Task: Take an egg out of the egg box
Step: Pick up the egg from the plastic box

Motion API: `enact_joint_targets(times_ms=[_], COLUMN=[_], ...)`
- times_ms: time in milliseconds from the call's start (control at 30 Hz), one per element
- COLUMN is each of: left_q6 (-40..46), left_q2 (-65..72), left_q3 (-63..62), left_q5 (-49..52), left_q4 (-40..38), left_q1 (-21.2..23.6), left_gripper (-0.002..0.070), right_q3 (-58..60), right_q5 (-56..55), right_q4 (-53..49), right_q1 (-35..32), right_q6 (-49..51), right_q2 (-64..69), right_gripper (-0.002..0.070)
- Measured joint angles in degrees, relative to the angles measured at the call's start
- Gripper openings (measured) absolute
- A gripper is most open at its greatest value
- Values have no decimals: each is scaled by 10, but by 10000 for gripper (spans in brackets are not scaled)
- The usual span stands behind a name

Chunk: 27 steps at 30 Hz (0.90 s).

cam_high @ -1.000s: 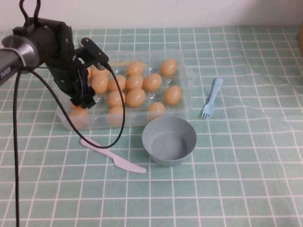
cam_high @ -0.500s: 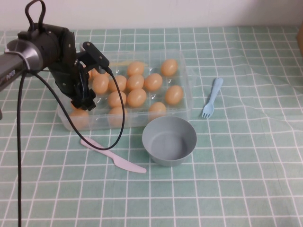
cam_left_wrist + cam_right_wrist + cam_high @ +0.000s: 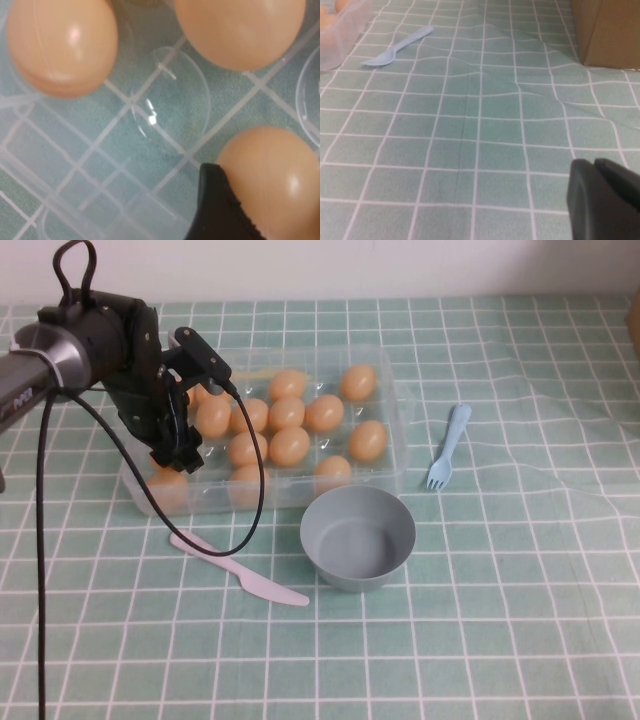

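Barely shifted since a moment earlier, left gripper point(image 3: 187, 412) stood jaws wide over the egg box point(image 3: 385, 455)'s left end, the egg point(image 3: 272, 175) touching one fingertip point(image 3: 217, 210); right gripper point(image 3: 605, 200), fingers shut, waited well apart.

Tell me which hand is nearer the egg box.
Left. The left hand is down inside the egg box, among its eggs; the right hand hovers over bare tablecloth away from the box.

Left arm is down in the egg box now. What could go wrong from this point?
The left gripper sits low inside the egg box, and the wrist view shows one finger against an egg; squeezing off-centre might crack it or roll it away. Neighbouring eggs sit close, so a finger could knock one. The light clear box may lift along. The right gripper hovers over bare cloth, away from it.
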Motion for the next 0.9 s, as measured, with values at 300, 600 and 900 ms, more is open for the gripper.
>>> enact_joint_targets(times_ms=[300, 600, 900], left_q6=[0, -8, -9], left_q2=[-6, -76, -147], left_q3=[0, 0, 0], left_q5=[-1, 18, 66], left_q4=[-6, -53, -114], left_q1=[0, -1, -2], left_gripper=[347, 346, 346], right_q3=[0, 0, 0], right_q5=[0, 0, 0], right_q4=[0, 0, 0], right_q1=[0, 0, 0], right_q6=[0, 0, 0], right_q2=[0, 0, 0], right_gripper=[-18, -18, -18])
